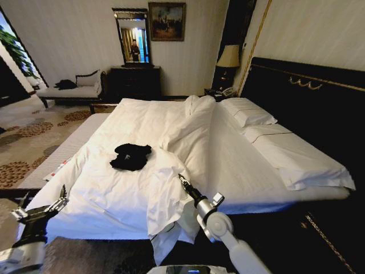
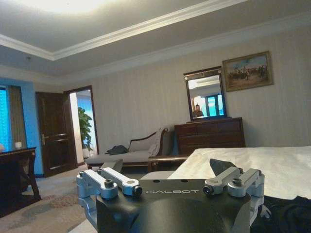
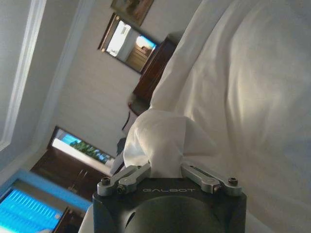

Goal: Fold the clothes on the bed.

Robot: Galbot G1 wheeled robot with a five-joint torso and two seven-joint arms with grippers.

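The clothes [image 1: 131, 156], a black T-shirt, lie crumpled on the white duvet in the middle of the bed [image 1: 239, 165]. My right gripper [image 1: 183, 179] is at the near side of the bed, to the right of the shirt and closer to me. It is shut on a raised fold of the duvet [image 3: 158, 141], which bunches up between its fingers. My left gripper [image 1: 43, 208] hangs open at the bed's near left corner, apart from the shirt. In the left wrist view the left gripper [image 2: 170, 167] has its fingers spread wide with nothing between them.
Pillows [image 1: 251, 114] lie against the dark headboard [image 1: 308, 97] on the right. A pale chaise [image 1: 71, 91], a dark dresser [image 1: 135, 83] with a mirror and a lamp [image 1: 228, 57] stand along the far wall. Patterned carpet [image 1: 28, 137] runs along the bed's left side.
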